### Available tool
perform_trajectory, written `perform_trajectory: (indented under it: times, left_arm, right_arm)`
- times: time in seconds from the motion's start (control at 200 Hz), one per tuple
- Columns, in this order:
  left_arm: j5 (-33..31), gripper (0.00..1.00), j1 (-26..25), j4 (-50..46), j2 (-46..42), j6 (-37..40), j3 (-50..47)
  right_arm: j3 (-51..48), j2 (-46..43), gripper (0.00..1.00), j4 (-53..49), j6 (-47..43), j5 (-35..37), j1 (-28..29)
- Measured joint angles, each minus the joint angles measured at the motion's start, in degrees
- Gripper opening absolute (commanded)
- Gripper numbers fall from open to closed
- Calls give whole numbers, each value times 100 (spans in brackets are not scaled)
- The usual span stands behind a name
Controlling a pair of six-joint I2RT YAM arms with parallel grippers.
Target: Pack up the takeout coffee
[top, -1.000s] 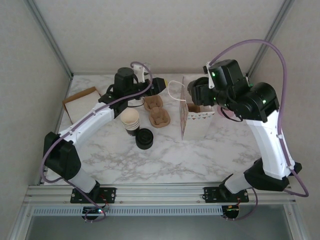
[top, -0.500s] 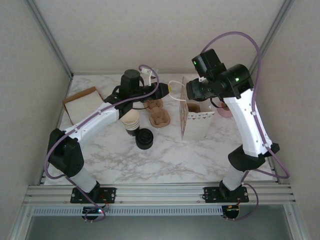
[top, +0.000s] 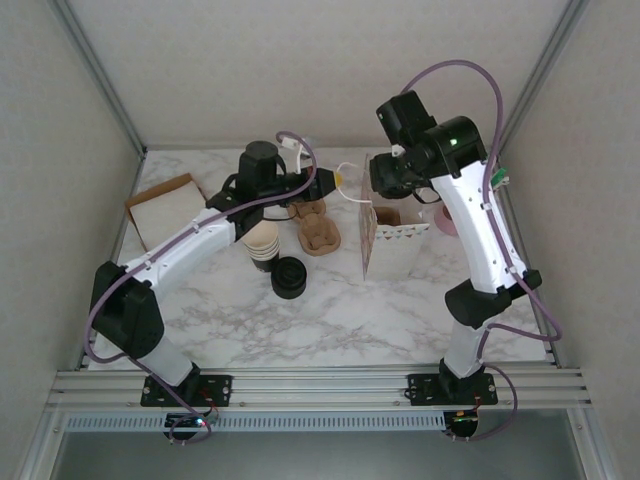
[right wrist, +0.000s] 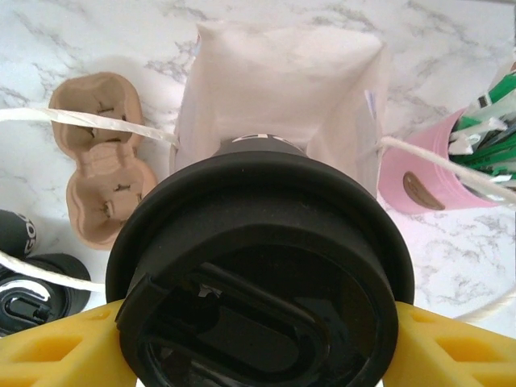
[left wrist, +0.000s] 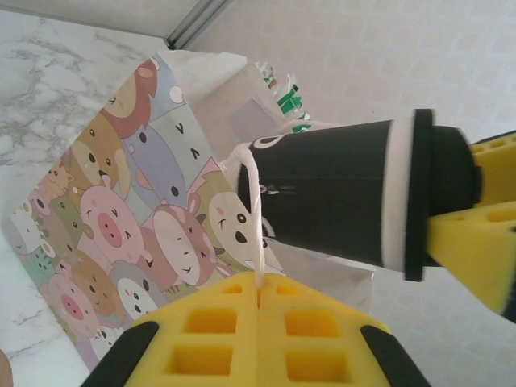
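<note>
- The takeout coffee (left wrist: pixel 339 201), a black paper cup with its black lid (right wrist: pixel 258 290) on, hangs upright in the air over the mouth of the paper bag (left wrist: pixel 129 210). The bag stands on the tabletop (top: pixel 330 320) near the far edge, right of the middle.
- The right gripper (top: pixel 385 180) clamps the cup at its top, with the yellow pads (left wrist: pixel 472 250) on either side of the lid and rim.
- The left gripper (left wrist: pixel 260 294) is closed on the bag's white cord handle (left wrist: pixel 254 185) and holds it drawn out to the left.
- The cup's base is about level with the bag's rim; I cannot tell whether it has crossed the rim.
- Handling, as a judgement: the paper wall is light and would dent under a hard squeeze. If the cup is filled, it must stay upright.
- The rolled rim under the lid is the stiffest place to hold. The lid is probably only pressed on, so a grip on it alone could slip.
- The bag looks thin and floppy, and a snag on its edge could fold it.
</note>
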Motion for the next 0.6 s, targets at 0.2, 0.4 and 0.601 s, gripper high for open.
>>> perform_trajectory:
  times: [0.2,0.4,0.601]
  left_arm:
    - [0,0,-118,42,-177,-94,-160]
    - [0,0,-289,63,-376,-197,-332]
    - [0,0,-330,83,-651,-245,-511]
  right_arm:
    - [-457,-9,70,0,-2,-195,-72]
    - [-881,-138,70,0,-2,-337,-94]
    - [-1134,-361,70,0,2,-411,-96]
